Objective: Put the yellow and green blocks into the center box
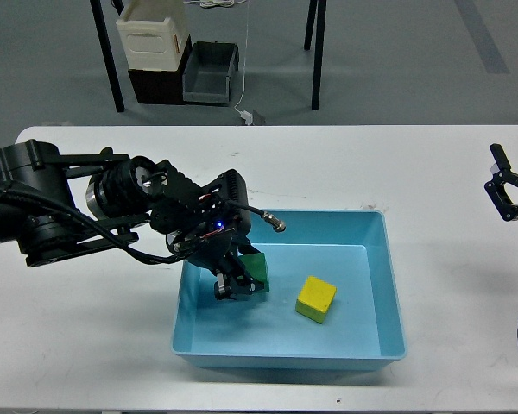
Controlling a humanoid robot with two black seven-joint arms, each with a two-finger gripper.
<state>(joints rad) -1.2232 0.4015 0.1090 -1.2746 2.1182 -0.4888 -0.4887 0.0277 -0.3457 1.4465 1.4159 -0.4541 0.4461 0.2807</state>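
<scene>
White worktop is carrying center box | left gripper is gripping green block inside box, probably for releasing | yellow block is lying just right of gripper | right gripper is waiting apart, state unclear.

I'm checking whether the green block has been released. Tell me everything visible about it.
The green block is a small dark green cube, plain and matte, mostly hidden behind the left claw. It sits inside the blue tray, near the left wall, tilted rather than flat. The claw's fingers are at its left side; whether they grip it cannot be told. The yellow block lies apart, to its right.
</scene>
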